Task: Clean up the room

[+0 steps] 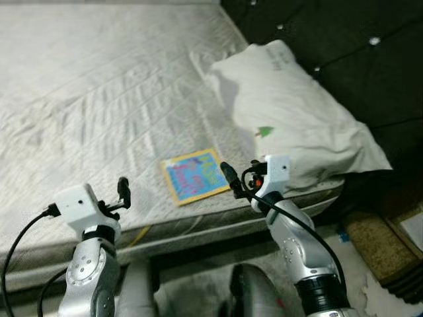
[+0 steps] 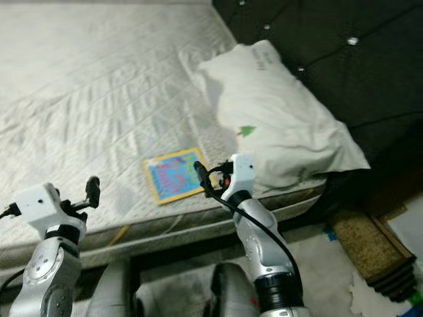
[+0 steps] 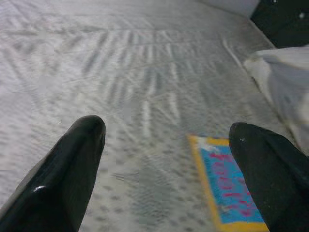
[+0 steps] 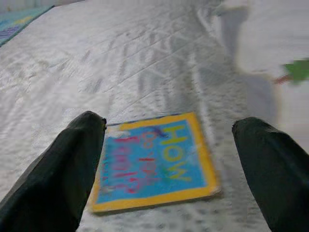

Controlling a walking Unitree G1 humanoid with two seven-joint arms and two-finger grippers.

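A thin book [image 1: 193,175] with a yellow border and a blue cover lies flat on the grey mattress [image 1: 99,86], close to its front edge. My right gripper [image 1: 239,176] hovers at the book's right edge, well above the mattress, open. In the right wrist view the book [image 4: 154,162] lies between and just beyond the spread fingers [image 4: 72,159]. My left gripper [image 1: 121,193] is held over the front edge of the mattress, left of the book, open and holding nothing. The left wrist view has the book [image 3: 227,193] beside one finger [image 3: 270,174].
A white pillow [image 1: 291,112] with a small green mark lies at the right, against a dark tufted headboard [image 1: 357,39]. A brown woven mat [image 1: 377,244] and scraps lie on the floor to the right of the bed.
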